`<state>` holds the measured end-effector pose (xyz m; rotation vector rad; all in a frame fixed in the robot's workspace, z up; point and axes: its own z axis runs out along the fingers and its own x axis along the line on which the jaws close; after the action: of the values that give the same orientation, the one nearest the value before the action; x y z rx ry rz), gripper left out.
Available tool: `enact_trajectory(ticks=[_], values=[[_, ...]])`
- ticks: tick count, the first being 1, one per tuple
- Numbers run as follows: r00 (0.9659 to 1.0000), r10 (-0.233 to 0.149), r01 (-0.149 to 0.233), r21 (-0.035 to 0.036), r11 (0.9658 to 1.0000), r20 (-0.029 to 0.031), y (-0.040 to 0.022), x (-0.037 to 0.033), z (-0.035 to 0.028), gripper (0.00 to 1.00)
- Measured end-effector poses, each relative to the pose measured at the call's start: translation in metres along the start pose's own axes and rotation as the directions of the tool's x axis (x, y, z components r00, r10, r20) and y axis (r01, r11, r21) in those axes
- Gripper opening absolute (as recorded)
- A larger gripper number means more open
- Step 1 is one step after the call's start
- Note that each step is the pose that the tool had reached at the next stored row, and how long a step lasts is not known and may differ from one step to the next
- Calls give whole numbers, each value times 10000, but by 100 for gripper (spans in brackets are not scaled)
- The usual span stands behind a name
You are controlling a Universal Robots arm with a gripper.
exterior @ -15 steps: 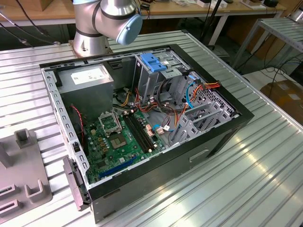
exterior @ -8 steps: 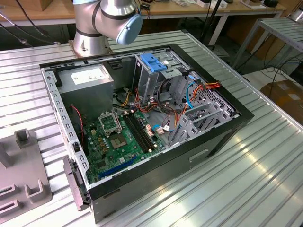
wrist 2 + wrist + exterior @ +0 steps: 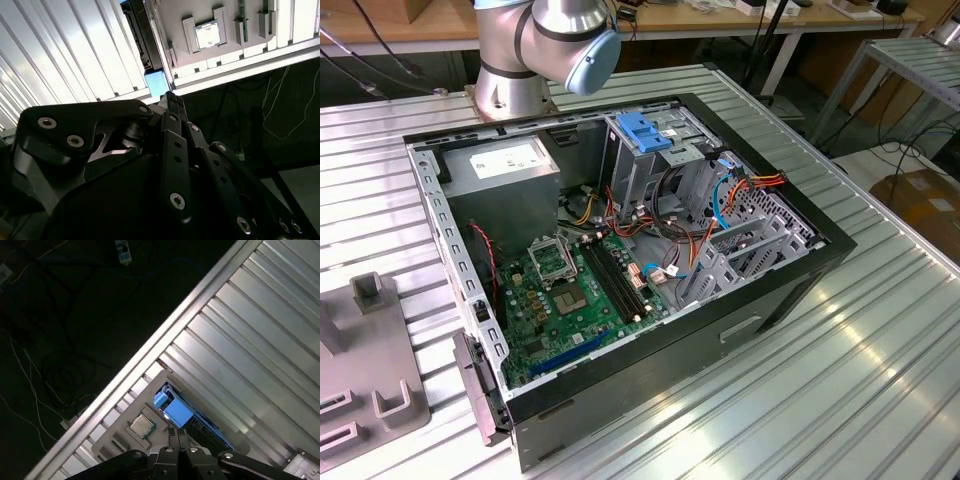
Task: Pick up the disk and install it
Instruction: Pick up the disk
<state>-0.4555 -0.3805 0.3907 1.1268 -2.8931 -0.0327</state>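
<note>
We count one disk (image 3: 172,409), set on edge in one grey fixture tray (image 3: 112,440), just beside one processor chip (image 3: 141,425). In the first wrist view the gripper (image 3: 177,434) hovers near the disk's blue rail, its jaws closed together on nothing. In the exterior view, one open computer case (image 3: 620,250) lies on the counter (image 3: 880,330), with the tray at its 8 o'clock.

fingers (image 3: 174,102) together, close to disk (image 3: 155,83) blue end | disk against grey fixture (image 3: 230,12) | ribbed table (image 3: 60,55)
</note>
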Motion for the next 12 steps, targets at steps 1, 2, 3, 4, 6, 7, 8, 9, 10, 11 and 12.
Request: enact_trajectory(ticks=[1,2,3,4,6,7,8,9,10,11,12], values=[[9999,-153,153,7,9999,-2,0,0,1,11],[9992,-412,412,16,9991,-8,0,0,0,11],[9979,-646,646,25,9979,-13,0,0,1,11],[9969,-783,783,30,9969,-16,0,0,0,11],[9936,-1125,1125,44,9936,-24,0,0,0,11],[9919,-1268,1268,50,9919,-26,0,0,1,11],[9905,-1377,1377,54,9905,-29,0,0,1,11],[9886,-1508,1508,60,9885,-31,0,0,1,11],[9860,-1667,1667,66,9860,-35,0,0,1,11],[9819,-1894,1895,73,9819,-42,0,0,1,11],[9773,-2117,2117,82,9773,-47,0,0,1,11]])
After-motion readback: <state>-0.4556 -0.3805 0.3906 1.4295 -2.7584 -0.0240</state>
